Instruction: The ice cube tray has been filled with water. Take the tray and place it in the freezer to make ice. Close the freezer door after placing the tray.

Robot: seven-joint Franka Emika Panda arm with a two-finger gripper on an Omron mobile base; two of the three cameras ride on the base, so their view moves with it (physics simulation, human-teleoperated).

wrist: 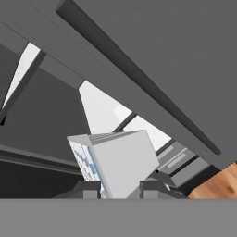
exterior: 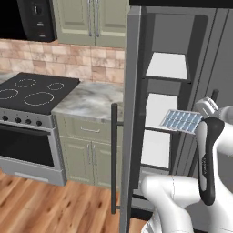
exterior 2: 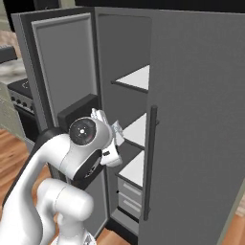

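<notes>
The freezer (exterior: 159,104) stands open, its white shelves (exterior 2: 136,131) showing. The freezer door (exterior: 133,91) is swung wide toward me, seen edge-on with its dark bar handle (exterior: 113,154); its inner face (exterior 2: 62,62) shows in the right base view. My gripper (exterior: 204,109) is shut on one end of the ice cube tray (exterior: 182,120). The tray hangs in the air in front of the middle shelf, slightly tilted, pale-blue water (exterior: 178,119) in its cells. In the hand view the tray (wrist: 122,162) sits edge-up between my fingertips (wrist: 88,187).
The fridge's plain grey door (exterior 2: 201,119), with a dark bar handle (exterior 2: 151,162), stays shut right of the freezer. A black stovetop (exterior: 32,88), a marble counter (exterior: 91,100) and green cabinets (exterior: 86,150) lie left of the open door. Wood floor (exterior: 45,205) below.
</notes>
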